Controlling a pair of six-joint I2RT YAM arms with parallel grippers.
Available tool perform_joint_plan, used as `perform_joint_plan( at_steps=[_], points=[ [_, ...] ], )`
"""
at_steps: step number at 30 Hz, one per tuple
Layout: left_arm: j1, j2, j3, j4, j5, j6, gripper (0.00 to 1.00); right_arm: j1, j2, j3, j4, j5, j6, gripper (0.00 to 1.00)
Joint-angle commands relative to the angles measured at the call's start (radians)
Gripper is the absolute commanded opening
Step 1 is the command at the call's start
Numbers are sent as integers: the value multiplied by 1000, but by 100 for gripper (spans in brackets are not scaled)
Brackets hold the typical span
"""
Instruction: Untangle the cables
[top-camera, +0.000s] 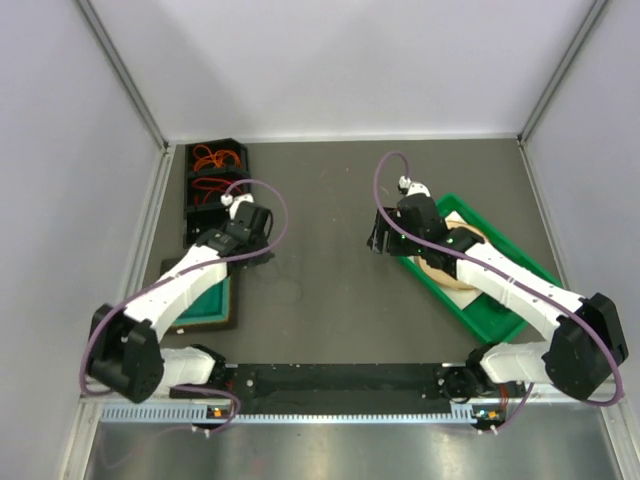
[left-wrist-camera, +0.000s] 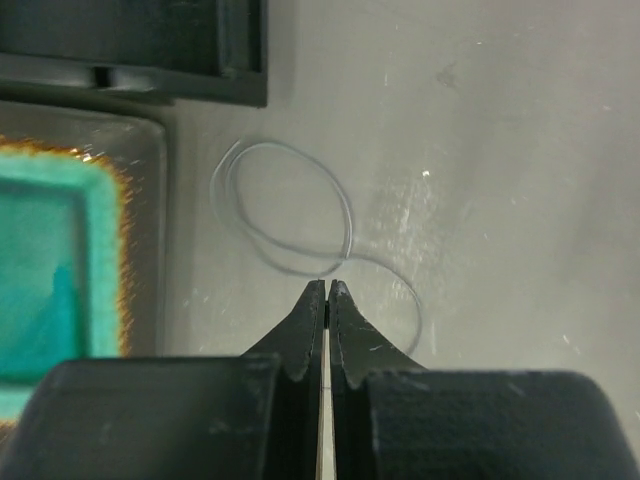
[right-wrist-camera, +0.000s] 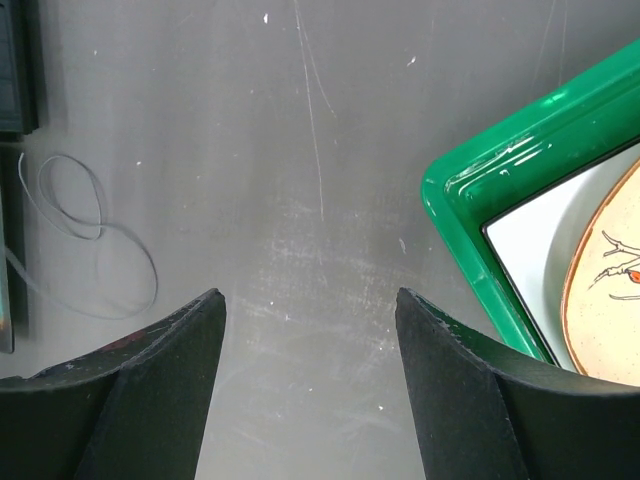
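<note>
Orange-red looped cords (top-camera: 214, 157) fill a black plastic bin (top-camera: 188, 195). The closed left gripper (left-wrist-camera: 327, 286) tips hang above a thin grey looped cord (left-wrist-camera: 349, 222), not touching it. The right gripper (right-wrist-camera: 310, 295) gapes, with that cord well left of it. Around them are a scuffed grey tabletop (top-camera: 330, 180) and pale walls (top-camera: 350, 60).

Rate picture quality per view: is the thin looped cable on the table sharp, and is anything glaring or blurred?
Left wrist view: thin grey looped cable slightly soft; flat teal tray blurred, orange-fringed; shut left end effector crisp. Right wrist view: white glare on the glossy green plastic bin's rim; open right end effector dark, featureless. Top external view: even light, cable barely visible.
</note>
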Motion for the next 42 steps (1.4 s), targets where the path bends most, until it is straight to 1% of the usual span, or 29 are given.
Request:
perform_joint_plan(
  at_steps=[1, 4, 5, 6, 8, 11, 14, 16, 18, 21, 22, 24, 25, 27, 31, 36, 39, 42],
  points=[
    [-39, 118, 28, 117, -88, -28, 7, 9, -3, 3, 34, 4, 7, 68],
    [-51, 191, 67, 94, -99, -17, 22, 8, -10, -6, 30, 15, 9, 68],
    [-54, 204, 70, 93, -102, -17, 33, 8, -12, -7, 28, 18, 9, 68],
    [-60, 220, 73, 86, -108, -19, 37, 9, -15, -12, 28, 19, 10, 68],
    [-63, 226, 70, 83, -114, -25, 51, 8, -16, -14, 28, 22, 10, 68],
    [-65, 221, 71, 63, -134, -43, 68, 9, -15, -15, 30, 21, 12, 68],
    [-65, 206, 62, 46, -148, -78, 73, 8, -10, -14, 33, 19, 10, 68],
    [-67, 205, 45, 59, -138, -81, 76, 9, -7, -11, 34, 18, 10, 68],
    [-76, 232, 36, 59, -134, -84, 77, 8, -3, -8, 37, 12, 10, 68],
    [-102, 273, 39, 36, -166, -112, 80, 9, 0, -3, 36, 8, 10, 68],
    [-106, 278, 39, 31, -178, -124, 85, 9, -1, -3, 31, 12, 10, 68],
    [-109, 283, 35, 11, -227, -173, 91, 9, -6, -6, 31, 18, 10, 68],
    [-108, 283, 31, 4, -247, -189, 95, 9, -6, -6, 30, 18, 9, 68],
    [-108, 278, 22, 2, -284, -221, 96, 9, -4, -7, 25, 18, 9, 68],
    [-109, 290, 16, 16, -303, -233, 98, 9, -6, -7, 27, 16, 9, 68],
    [-94, 329, 8, 49, -292, -226, 99, 9, -6, -6, 27, 18, 9, 68],
    [-71, 367, 15, 59, -260, -221, 99, 6, -7, -6, 25, 18, 7, 68],
    [-57, 387, 1, 117, -185, -195, 99, 8, -13, -7, 20, 22, 4, 68]
  ],
)
